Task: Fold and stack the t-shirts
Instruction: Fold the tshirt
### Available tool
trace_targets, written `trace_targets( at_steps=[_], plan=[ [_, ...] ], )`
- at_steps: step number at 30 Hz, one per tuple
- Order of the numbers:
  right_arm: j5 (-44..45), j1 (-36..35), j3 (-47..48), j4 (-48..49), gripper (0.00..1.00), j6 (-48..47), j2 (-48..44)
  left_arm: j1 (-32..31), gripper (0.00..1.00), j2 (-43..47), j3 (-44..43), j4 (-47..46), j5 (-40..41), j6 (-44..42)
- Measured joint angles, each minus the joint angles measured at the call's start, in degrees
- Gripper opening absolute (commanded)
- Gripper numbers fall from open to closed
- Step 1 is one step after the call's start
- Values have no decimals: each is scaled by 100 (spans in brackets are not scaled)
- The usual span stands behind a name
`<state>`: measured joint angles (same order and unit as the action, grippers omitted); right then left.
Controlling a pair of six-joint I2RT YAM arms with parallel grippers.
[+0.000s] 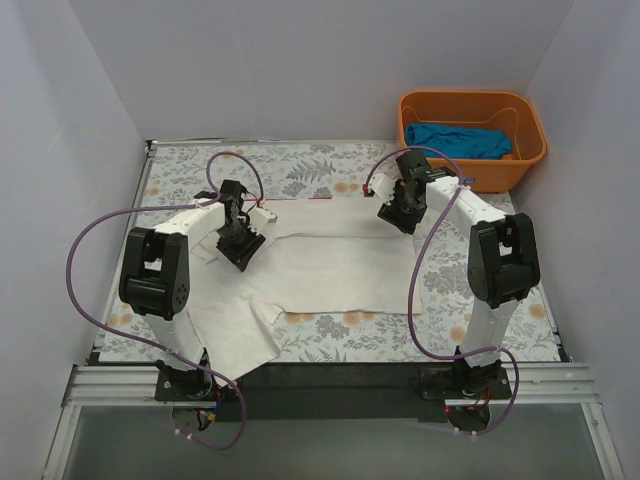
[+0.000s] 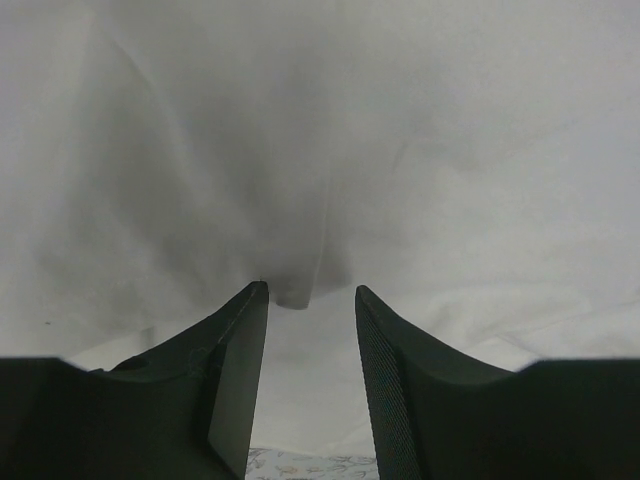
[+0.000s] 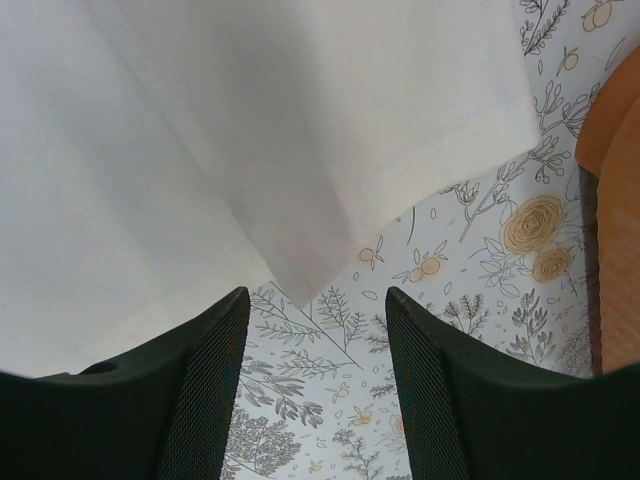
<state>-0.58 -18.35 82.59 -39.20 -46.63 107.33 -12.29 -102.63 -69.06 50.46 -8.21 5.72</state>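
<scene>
A large white t-shirt point(image 1: 330, 265) lies spread across the flowered table, with a thin red trim point(image 1: 300, 199) along its far edge and its near left part bunched towards the left arm's base. My left gripper point(image 1: 243, 245) hovers over the shirt's far left part. In the left wrist view the left gripper point(image 2: 310, 290) is open, with white cloth point(image 2: 300, 150) filling the view beyond it and nothing pinched. My right gripper point(image 1: 398, 215) is at the shirt's far right edge. There the right gripper point(image 3: 315, 292) is open over bare tablecloth, and a folded corner of the shirt point(image 3: 300, 285) points between its tips. A teal-blue t-shirt point(image 1: 455, 140) lies in the basket.
The orange plastic basket point(image 1: 530, 140) stands at the back right corner, and its side point(image 3: 615, 200) shows at the edge of the right wrist view. White walls close in the table on three sides. Purple cables loop off both arms.
</scene>
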Motion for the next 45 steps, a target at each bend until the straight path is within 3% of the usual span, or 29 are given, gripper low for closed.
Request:
trace_targets(
  at_steps=[3,8,11,20,33,38,45],
  plan=[
    [0,42,0,-2,63,0,0,-37,33,-59,111,-22,81,-11],
    [0,83,0,-9,63,-4,0,-59,7,-105,120,-94,155,-28],
    [0,98,0,-11,63,-7,0,-57,0,-105,118,-118,186,-28],
    [-2,103,0,-13,63,-22,0,-98,0,-101,-229,219,79,-15],
    [-2,103,0,-33,63,-35,0,-669,0,-133,-608,846,-824,201],
    [-9,103,0,-83,63,-33,0,-664,16,-197,-610,890,-1113,332],
    [-146,94,107,-175,62,-4,35,-195,20,-195,-1220,1054,-1976,793]
  ],
)
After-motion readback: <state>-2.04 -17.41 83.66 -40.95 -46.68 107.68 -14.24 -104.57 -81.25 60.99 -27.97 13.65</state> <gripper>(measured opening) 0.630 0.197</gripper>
